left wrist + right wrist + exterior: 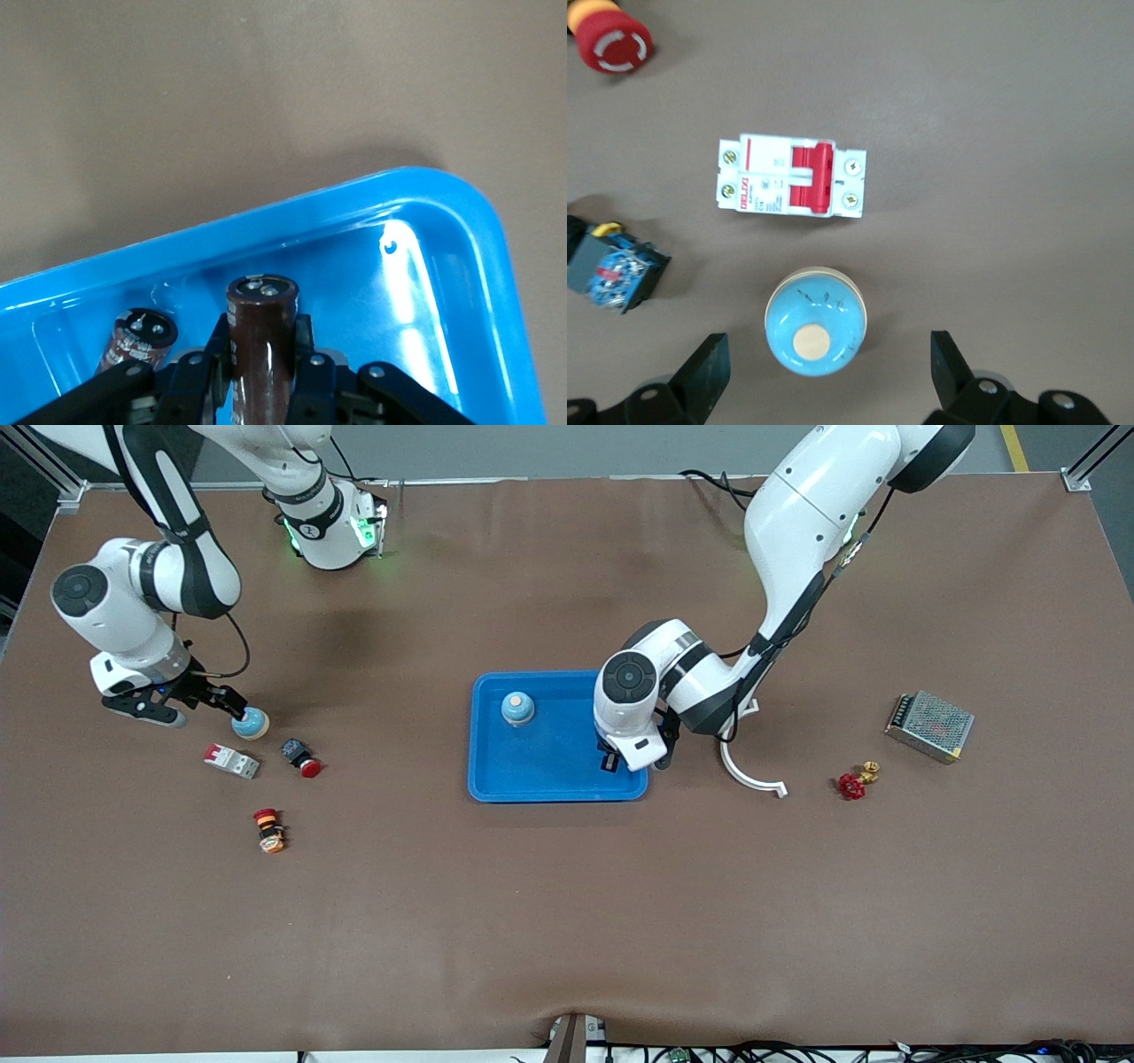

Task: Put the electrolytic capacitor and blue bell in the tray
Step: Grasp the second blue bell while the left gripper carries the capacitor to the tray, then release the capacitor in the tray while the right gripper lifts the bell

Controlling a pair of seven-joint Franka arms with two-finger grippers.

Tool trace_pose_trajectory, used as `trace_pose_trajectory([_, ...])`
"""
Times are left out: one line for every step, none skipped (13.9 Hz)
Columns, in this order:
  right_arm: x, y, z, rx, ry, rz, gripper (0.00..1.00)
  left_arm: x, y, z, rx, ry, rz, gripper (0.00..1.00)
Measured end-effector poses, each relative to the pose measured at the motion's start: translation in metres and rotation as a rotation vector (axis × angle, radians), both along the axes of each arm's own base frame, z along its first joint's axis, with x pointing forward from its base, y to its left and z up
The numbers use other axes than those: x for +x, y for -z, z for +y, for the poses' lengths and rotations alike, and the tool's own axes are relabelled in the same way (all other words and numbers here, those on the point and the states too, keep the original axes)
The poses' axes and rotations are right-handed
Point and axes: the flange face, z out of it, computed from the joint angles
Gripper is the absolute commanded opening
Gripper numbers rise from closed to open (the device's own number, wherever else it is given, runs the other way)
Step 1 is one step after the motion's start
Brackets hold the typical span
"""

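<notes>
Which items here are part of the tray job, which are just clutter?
Job items:
- tray
- blue bell already in tray
- blue bell on table, between right gripper's open fingers
- electrolytic capacitor held by left gripper over tray
- second capacitor lying in tray

Lying about:
- circuit breaker
- red pushbutton switch
- emergency-stop button
- red valve
- power supply
- white bracket

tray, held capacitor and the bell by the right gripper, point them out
tray [549,775]: front view, bare floor near its front rim.
electrolytic capacitor [260,341]: left wrist view, brown sleeve between the left gripper's fingers.
blue bell [816,321]: right wrist view, domed top, on the table under the open right gripper.
</notes>
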Motion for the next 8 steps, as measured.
trace_pose_trajectory([-0.002,0.011,0.001,0.003,-0.001,0.003,1.00,-0.002,0.002,-0.001,0.002,0.003,0.003,0.33])
trace_pose_trajectory([-0.004,0.020,0.001,0.005,-0.002,0.009,1.00,-0.003,0.005,-0.002,0.003,0.004,0.007,0.67])
trace_pose_trajectory([-0.005,0.026,0.002,0.008,-0.004,0.016,1.00,-0.004,0.008,-0.002,0.005,0.004,0.011,0.91])
trace_pose_trajectory([-0.006,0.029,0.003,0.009,-0.004,0.022,1.00,-0.004,0.009,-0.001,0.006,0.003,0.012,1.00])
trace_pose_trajectory([-0.007,0.031,0.003,0.010,-0.005,0.026,1.00,-0.003,0.010,-0.001,0.006,0.002,0.012,1.00])
trace_pose_trajectory([-0.007,0.033,0.003,0.011,-0.005,0.029,1.00,-0.001,0.008,-0.001,0.004,0.000,0.008,1.00])
trace_pose_trajectory([-0.008,0.034,0.004,0.012,-0.005,0.033,1.00,0.003,0.005,0.000,-0.002,-0.002,0.001,1.00])
trace_pose_trajectory([-0.009,0.035,0.004,0.013,-0.006,0.035,1.00,0.008,0.000,0.000,-0.009,-0.005,-0.009,1.00])
